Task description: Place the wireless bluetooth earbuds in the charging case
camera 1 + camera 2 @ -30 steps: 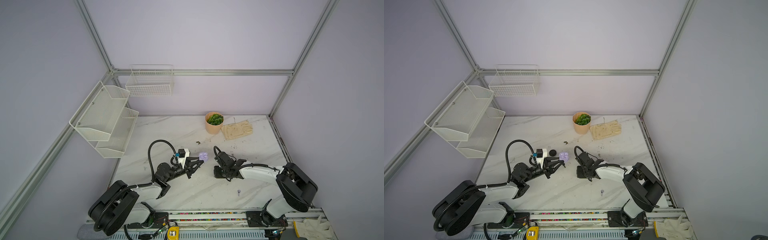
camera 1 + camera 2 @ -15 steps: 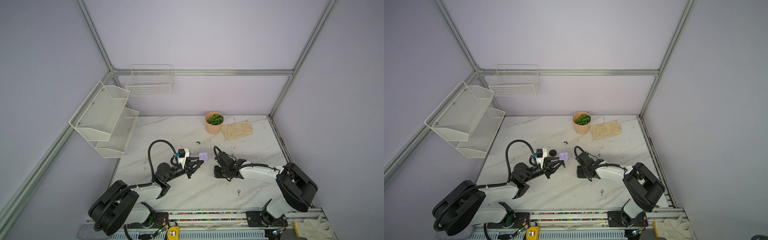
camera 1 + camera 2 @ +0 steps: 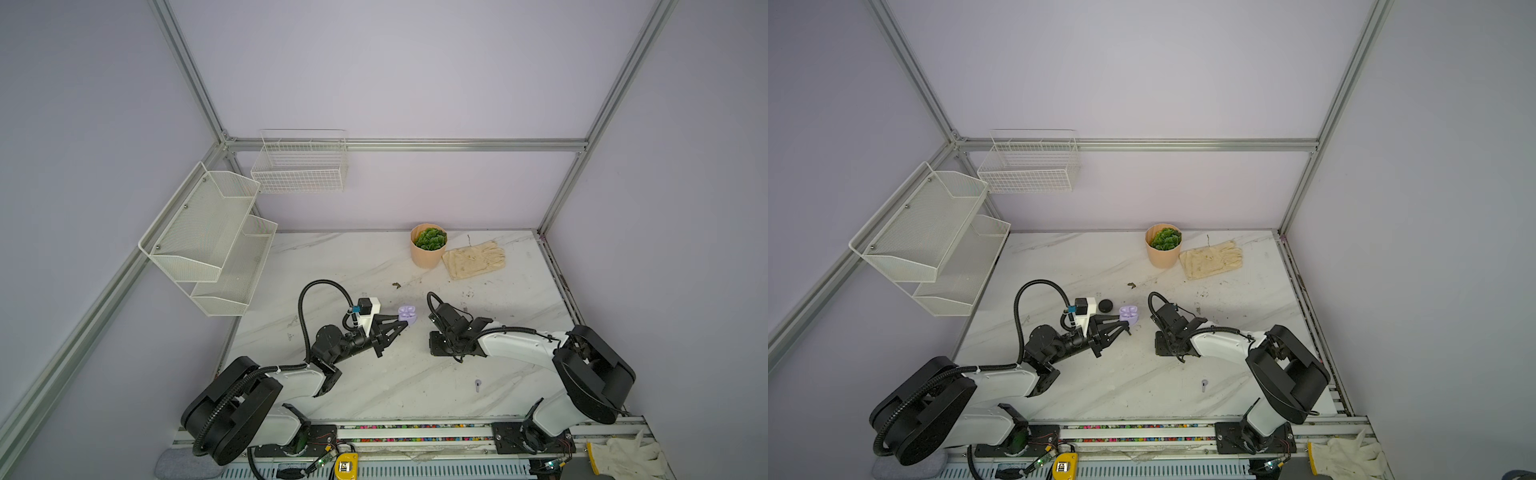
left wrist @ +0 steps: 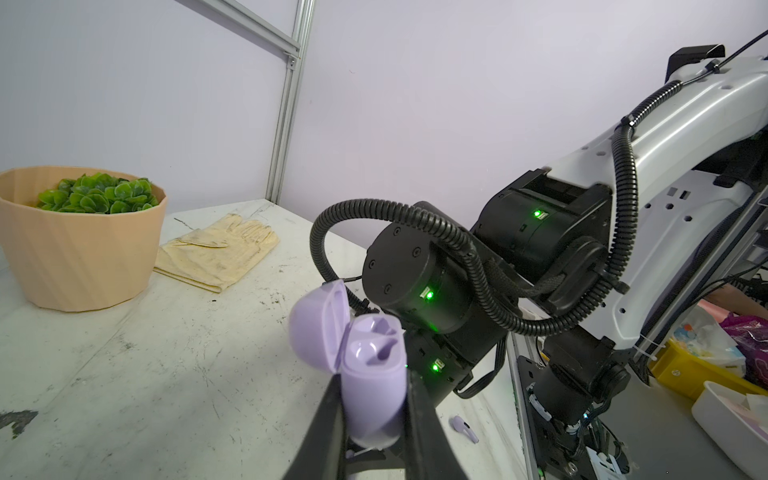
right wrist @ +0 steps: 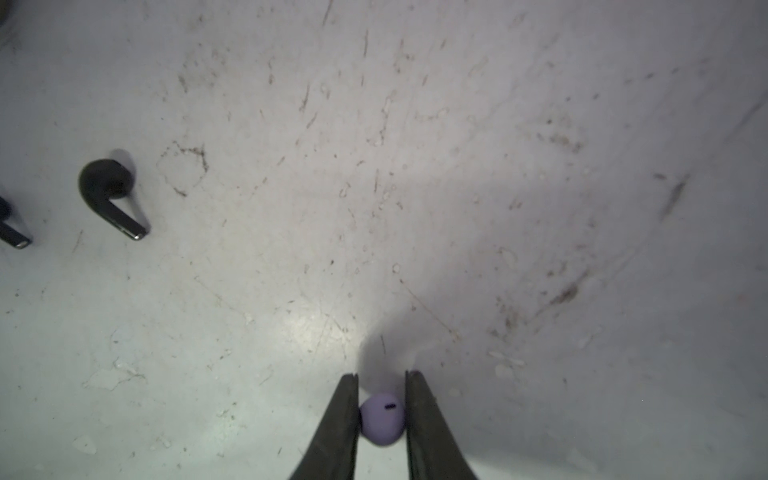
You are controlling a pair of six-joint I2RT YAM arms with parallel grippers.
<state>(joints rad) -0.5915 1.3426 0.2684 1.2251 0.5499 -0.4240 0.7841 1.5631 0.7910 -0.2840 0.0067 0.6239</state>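
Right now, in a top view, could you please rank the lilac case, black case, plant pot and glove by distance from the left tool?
1. Lilac case: clamped in the left tool.
2. Black case: on the table just behind it.
3. Plant pot: farther back.
4. Glove: back right, beside the pot.

Left tool (image 3: 1124,324) touching lilac case (image 3: 1128,313), black case (image 3: 1105,306) beside, earbud (image 3: 1204,385) apart

The lilac charging case (image 4: 374,386) stands upright, open; lilac earbud (image 5: 382,419) between the right jaws.
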